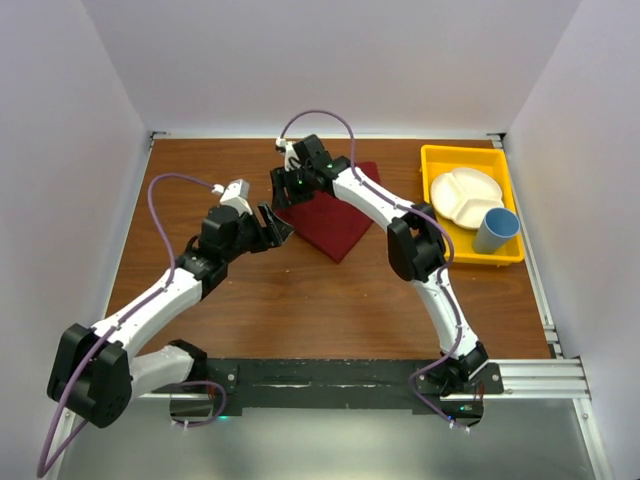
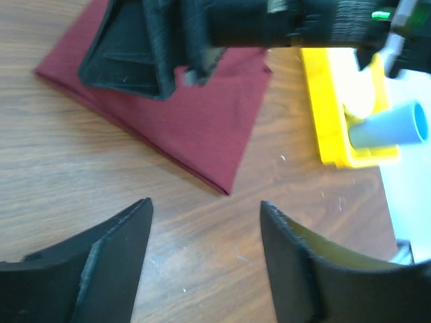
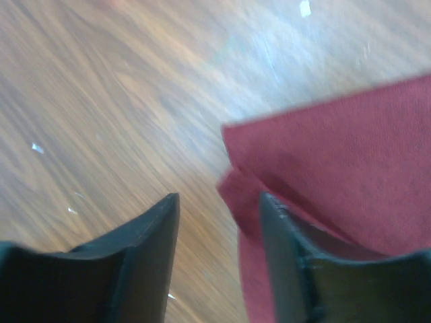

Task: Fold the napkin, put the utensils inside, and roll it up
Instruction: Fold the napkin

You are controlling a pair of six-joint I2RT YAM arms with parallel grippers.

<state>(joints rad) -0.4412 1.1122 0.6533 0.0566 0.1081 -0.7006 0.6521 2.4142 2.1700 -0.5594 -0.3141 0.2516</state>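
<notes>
A napkin point(image 1: 335, 225) lies flat on the table point(image 1: 300, 300), about midway across and in its far half. A tray point(image 1: 440, 160) sits in the far right corner, to the right of the napkin and apart from it. In the tray, a plate point(image 1: 465, 195) lies toward the back, with a cup point(image 1: 496, 230) just in front of it by the right rim. The left gripper point(image 1: 275, 228) is just beside the napkin's left corner. The right gripper point(image 1: 283, 185) is at the napkin's far left edge.
</notes>
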